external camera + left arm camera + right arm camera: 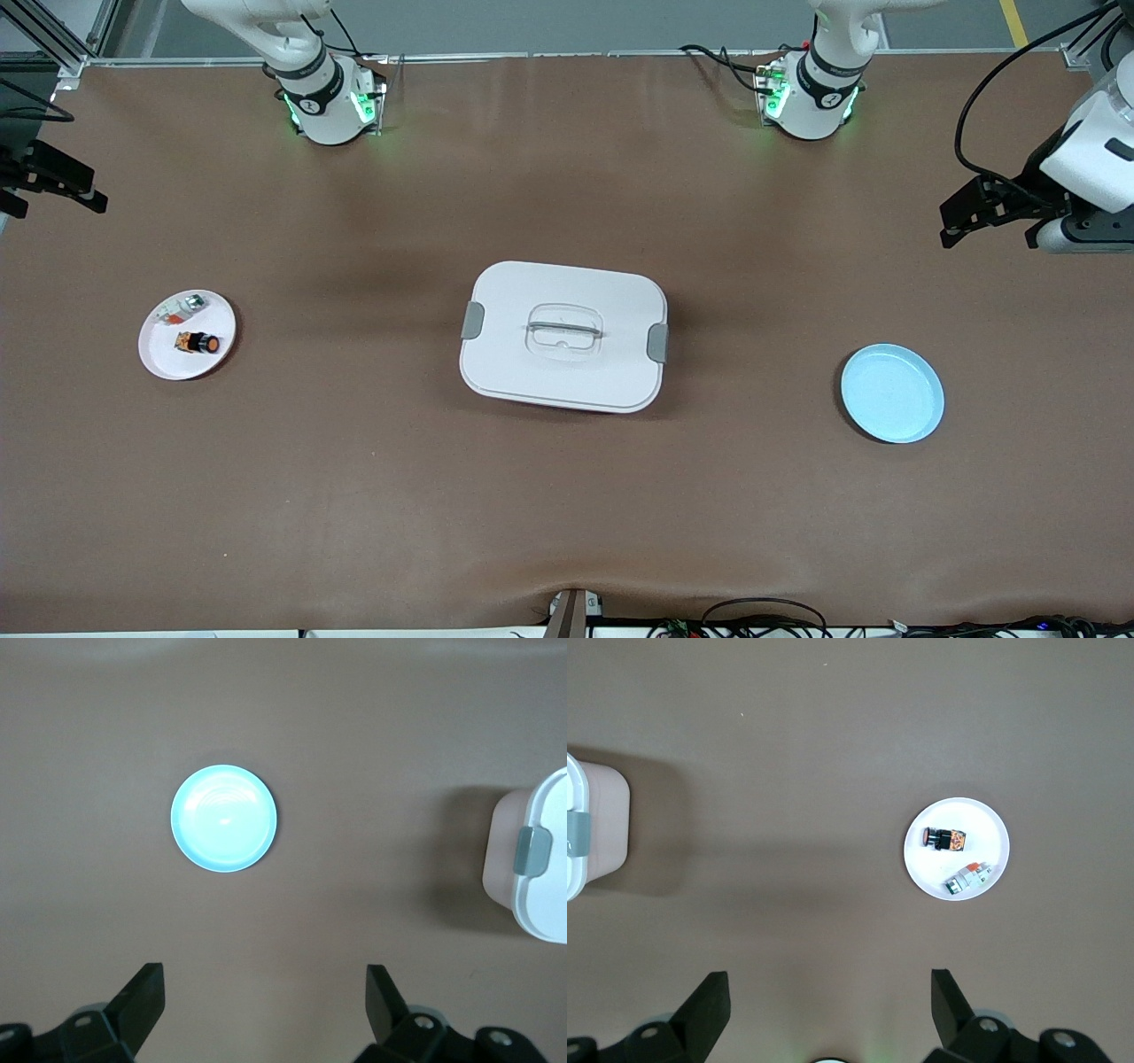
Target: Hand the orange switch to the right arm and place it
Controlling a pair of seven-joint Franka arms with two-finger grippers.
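Layout. A lidded box (pixel 563 337) sits at mid-desk (pixel 567 514). The orange switch (pixel 198 342) lies on a plate (pixel 159 359) beside a second small part (pixel 180 308), below the open right pincer (pixel 828 1010). Another plate (pixel 223 818) lies below the open left pincer (pixel 266 1005).

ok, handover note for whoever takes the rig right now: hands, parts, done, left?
Left hand: open, empty, up at the left arm's end of the table.
Right hand: open, empty, up at the right arm's end.
Orange switch: on the white plate beside the whitish-silver part, at the right arm's end.
Blue plate: empty, at the left arm's end. Lidded white box between.
Done: pick, hand over, place. Left: nothing.
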